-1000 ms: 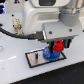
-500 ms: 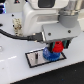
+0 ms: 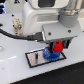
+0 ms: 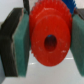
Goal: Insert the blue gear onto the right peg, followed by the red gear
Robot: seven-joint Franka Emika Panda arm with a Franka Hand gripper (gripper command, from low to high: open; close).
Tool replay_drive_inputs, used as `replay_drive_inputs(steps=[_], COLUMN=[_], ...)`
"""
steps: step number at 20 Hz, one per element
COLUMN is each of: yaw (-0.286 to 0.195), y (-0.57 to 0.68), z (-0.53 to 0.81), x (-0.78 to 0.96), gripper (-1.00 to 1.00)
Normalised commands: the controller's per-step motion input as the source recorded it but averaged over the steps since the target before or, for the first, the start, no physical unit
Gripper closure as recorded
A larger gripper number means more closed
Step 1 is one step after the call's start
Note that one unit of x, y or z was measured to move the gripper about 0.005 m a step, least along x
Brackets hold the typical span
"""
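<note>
My gripper (image 3: 59, 47) is shut on the red gear (image 3: 58, 47), which hangs just above the grey black-edged plate (image 3: 34, 59). In the wrist view the red gear (image 4: 49, 39) fills the middle, toothed rim and centre hole showing, squeezed between two green pads (image 4: 19, 42). The blue gear (image 3: 49, 54) lies flat on the plate toward the exterior view's right, directly under the red gear and partly covered by it. The right peg is hidden by the gears. A thin dark pin (image 3: 38, 56) stands on the plate further toward the exterior view's left.
The white arm body (image 3: 45, 17) looms over the plate and blocks the far side. A black cable (image 3: 15, 36) runs in from the exterior view's left. The plate rests on a white table (image 3: 20, 72).
The gripper with the red gear has sunk slightly toward the blue gear; little else has shifted.
</note>
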Motion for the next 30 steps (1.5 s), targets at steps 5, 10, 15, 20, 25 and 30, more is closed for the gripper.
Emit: replay_drive_inputs(steps=[5, 10, 15, 20, 25, 30], yaw=[0.0, 0.0, 0.0, 0.0, 0.0, 0.0], y=[0.0, -0.1, -0.12, -0.13, -0.19, -0.15], z=[0.37, 0.16, -0.03, -0.13, -0.15, -0.11], x=[0.0, 0.03, 0.06, 0.08, 0.14, 0.15], gripper=[1.0, 1.0, 1.0, 1.0, 1.0, 1.0])
